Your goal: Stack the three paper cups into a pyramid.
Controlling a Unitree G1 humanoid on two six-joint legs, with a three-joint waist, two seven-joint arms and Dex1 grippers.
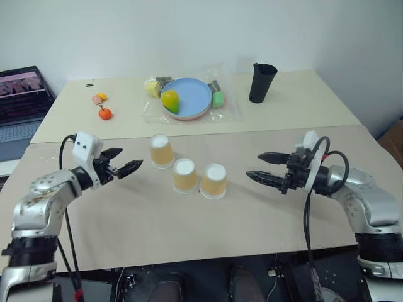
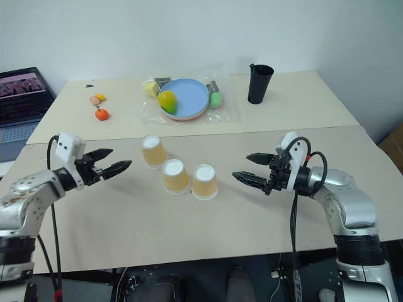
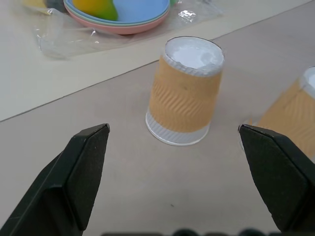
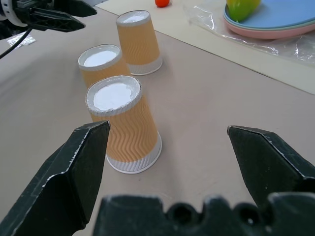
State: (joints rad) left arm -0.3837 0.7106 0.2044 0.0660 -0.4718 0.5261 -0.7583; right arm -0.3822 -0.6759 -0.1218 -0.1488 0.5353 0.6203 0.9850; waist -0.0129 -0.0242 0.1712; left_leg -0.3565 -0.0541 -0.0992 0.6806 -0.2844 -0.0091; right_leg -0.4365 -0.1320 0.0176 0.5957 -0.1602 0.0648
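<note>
Three tan-orange paper cups stand upside down on the table, apart from any stack: the left cup (image 1: 162,151), the middle cup (image 1: 185,175) and the right cup (image 1: 213,181). The middle and right cups sit side by side, nearly touching. My left gripper (image 1: 124,160) hovers open to the left of the left cup, pointing at it. In the left wrist view that cup (image 3: 185,91) sits ahead, between the fingers. My right gripper (image 1: 263,167) is open to the right of the right cup (image 4: 124,125), holding nothing. No pyramid stands.
At the back stand a tall black cup (image 1: 261,82) and a blue plate (image 1: 191,99) with toy fruit on clear plastic. Small orange fruit pieces (image 1: 104,113) lie at the back left. A laptop (image 1: 22,100) sits off the table's left.
</note>
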